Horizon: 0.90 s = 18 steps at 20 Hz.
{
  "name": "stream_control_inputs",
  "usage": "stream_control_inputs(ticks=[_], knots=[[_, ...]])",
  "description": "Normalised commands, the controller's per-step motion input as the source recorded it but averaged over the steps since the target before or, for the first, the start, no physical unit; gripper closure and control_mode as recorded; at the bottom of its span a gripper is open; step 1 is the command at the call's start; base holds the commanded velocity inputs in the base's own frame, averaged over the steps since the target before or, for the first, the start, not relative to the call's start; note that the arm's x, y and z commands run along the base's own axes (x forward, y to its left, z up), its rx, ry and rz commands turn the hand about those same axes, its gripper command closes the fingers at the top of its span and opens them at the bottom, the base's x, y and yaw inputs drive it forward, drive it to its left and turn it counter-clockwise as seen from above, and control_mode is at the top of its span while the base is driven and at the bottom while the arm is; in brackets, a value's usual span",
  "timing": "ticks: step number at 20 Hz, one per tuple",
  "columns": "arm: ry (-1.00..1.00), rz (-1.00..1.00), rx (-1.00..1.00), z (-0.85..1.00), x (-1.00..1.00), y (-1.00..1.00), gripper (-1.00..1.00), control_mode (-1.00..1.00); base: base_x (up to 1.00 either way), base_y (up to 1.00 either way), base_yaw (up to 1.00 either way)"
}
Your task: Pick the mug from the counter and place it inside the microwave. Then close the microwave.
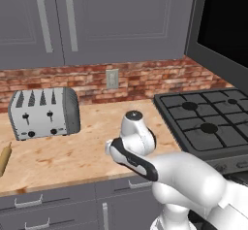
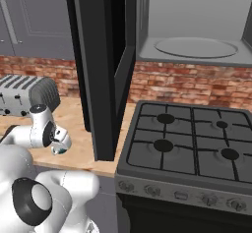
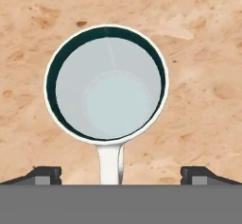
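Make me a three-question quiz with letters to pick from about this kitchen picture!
1. Where is the mug?
A. on the counter
B. on the stovetop
C. in the microwave

2. How many slots has the toaster?
A. two
B. four
C. six

3. How is the microwave door?
A. shut
B. missing
C. swung open

Answers:
1 A: the hand view looks straight down into the mug, with wood grain all around it.
2 B: four dark slots show on top.
3 C: the door stands out sideways and the turntable shows.
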Motion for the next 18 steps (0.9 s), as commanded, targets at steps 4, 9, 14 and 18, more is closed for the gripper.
stream_control_inputs(ticks=[4,9,14,18], knots=[[0.00,0.00,0.00,-0.26,0.01,0.00,-1.00,-1.00,0.00,0.00,0.00],[0.00,0.00,0.00,-0.20,0.09,0.00,-1.00,-1.00,0.00,0.00,0.00],[0.00,0.00,0.00,-0.06,0.13,0.00,-1.00,-1.00,0.00,0.00,0.00],[0.00,0.00,0.00,0.00,0.00,0.00,-1.00,-1.00,0.00,0.00,0.00]])
